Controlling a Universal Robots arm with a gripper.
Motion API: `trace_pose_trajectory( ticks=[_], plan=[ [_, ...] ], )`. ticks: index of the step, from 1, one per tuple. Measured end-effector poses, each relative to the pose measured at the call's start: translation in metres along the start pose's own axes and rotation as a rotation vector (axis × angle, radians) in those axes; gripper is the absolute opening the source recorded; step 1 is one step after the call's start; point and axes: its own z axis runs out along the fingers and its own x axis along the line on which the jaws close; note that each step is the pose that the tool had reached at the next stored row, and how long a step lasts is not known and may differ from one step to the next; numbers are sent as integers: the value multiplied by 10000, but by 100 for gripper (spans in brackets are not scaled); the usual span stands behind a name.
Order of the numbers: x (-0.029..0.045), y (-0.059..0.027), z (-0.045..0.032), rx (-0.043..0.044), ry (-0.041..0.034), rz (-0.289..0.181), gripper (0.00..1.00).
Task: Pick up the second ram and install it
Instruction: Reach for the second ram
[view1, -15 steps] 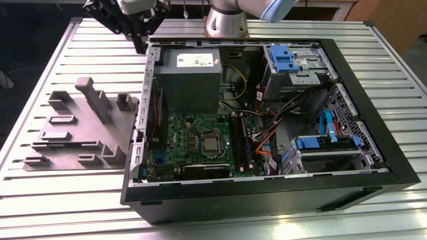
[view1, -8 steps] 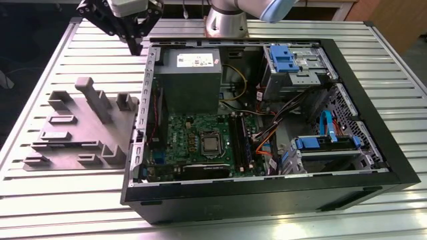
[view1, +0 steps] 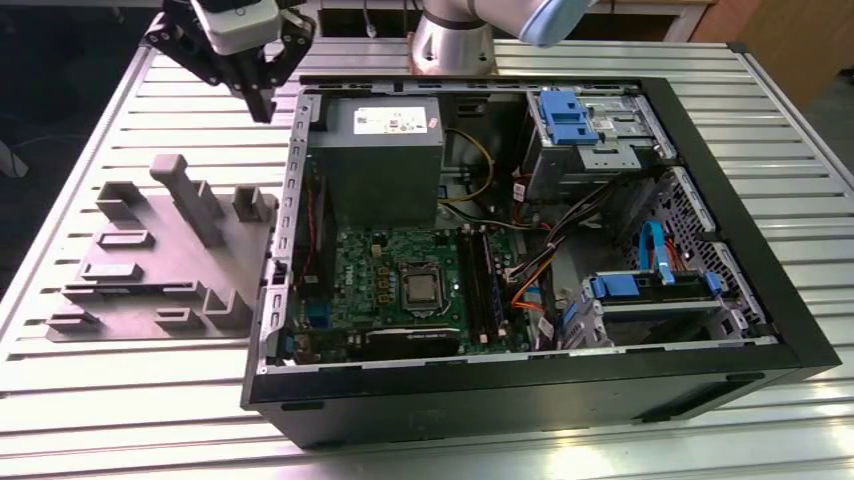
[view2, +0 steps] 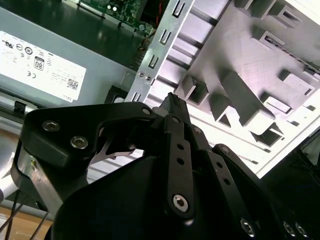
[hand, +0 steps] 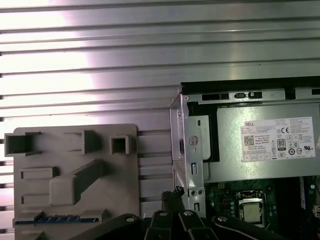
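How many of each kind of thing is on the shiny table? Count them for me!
open computer case: 1
grey fixture plate: 1
dark-blue ram stick, lying in the fixture plate: 1
robot arm: 1
Total: 4

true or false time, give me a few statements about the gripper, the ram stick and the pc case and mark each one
1. The black gripper holds the long dark-blue ram stick. False: its jaws are empty, and the stick lies in the grey plastic fixture.
2. The gripper hangs outside the black computer case, over the slatted metal table. True.
3. The case is closed. False: it lies open, its green motherboard showing.
4. A grey power-supply box sits inside the case. True.
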Motion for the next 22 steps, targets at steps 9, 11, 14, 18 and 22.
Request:
trace_pose_trajectory(
  ticks=[9,11,14,18,22],
  plan=[
    [132,-33,59,-2,-2,1,10],
    [150,-40,70,-1,-1,0,10],
    [178,-57,87,-1,-1,0,10],
    [231,-94,104,-1,-1,-1,10],
    [278,-141,114,-1,0,0,10]
  ],
)
